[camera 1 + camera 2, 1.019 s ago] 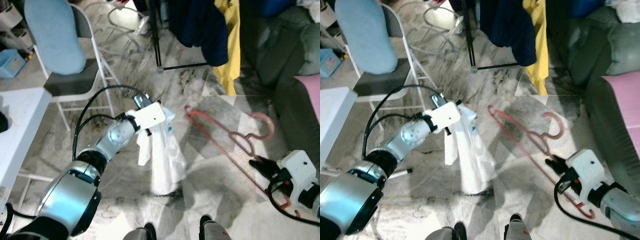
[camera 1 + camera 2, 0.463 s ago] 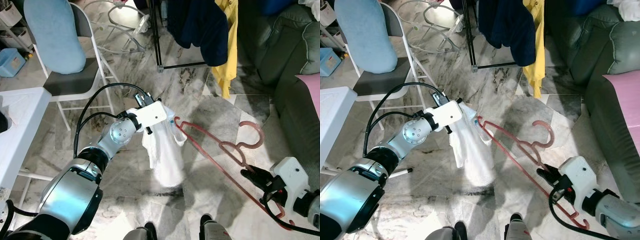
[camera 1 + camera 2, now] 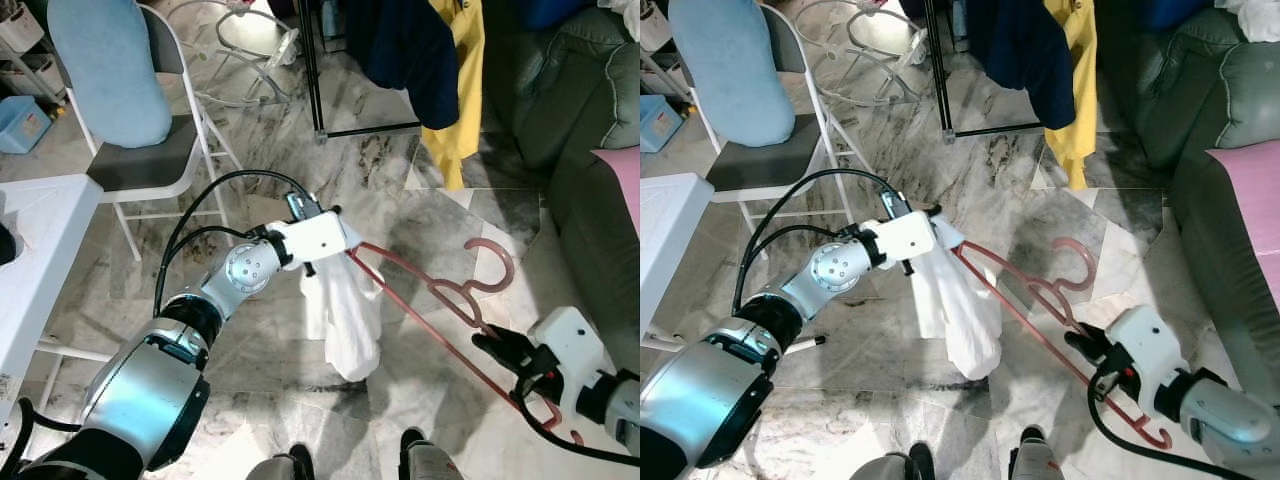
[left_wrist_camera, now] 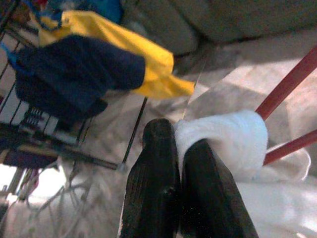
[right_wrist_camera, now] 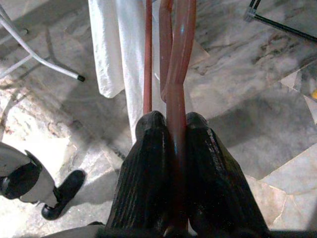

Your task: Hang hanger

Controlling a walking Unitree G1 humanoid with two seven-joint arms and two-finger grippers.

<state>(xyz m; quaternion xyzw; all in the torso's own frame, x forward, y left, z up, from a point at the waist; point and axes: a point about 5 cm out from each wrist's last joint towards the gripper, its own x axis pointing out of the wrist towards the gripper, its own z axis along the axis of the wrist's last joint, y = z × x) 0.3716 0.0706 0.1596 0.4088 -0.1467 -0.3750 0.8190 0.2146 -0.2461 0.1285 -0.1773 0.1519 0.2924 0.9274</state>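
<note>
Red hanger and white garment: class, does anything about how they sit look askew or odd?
Yes. The red hanger lies slanted between the grippers, not level. The white garment hangs bunched at one end, pinched by the left gripper; the right gripper clamps the hanger.

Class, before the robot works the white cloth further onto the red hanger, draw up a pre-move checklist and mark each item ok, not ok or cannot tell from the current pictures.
1. Right gripper clamped on the red hanger: ok, the fingers close on the bar.
2. Left gripper holding the white cloth: ok, a fold is pinched between the fingers.
3. Hanger end meets the cloth: ok, its tip sits at the cloth by the left gripper.
4. Cloth threaded over the hanger arm: cannot tell.
5. Cloth off the floor: ok, it hangs freely.
6. Hook free: ok, nothing is caught on it.
</note>
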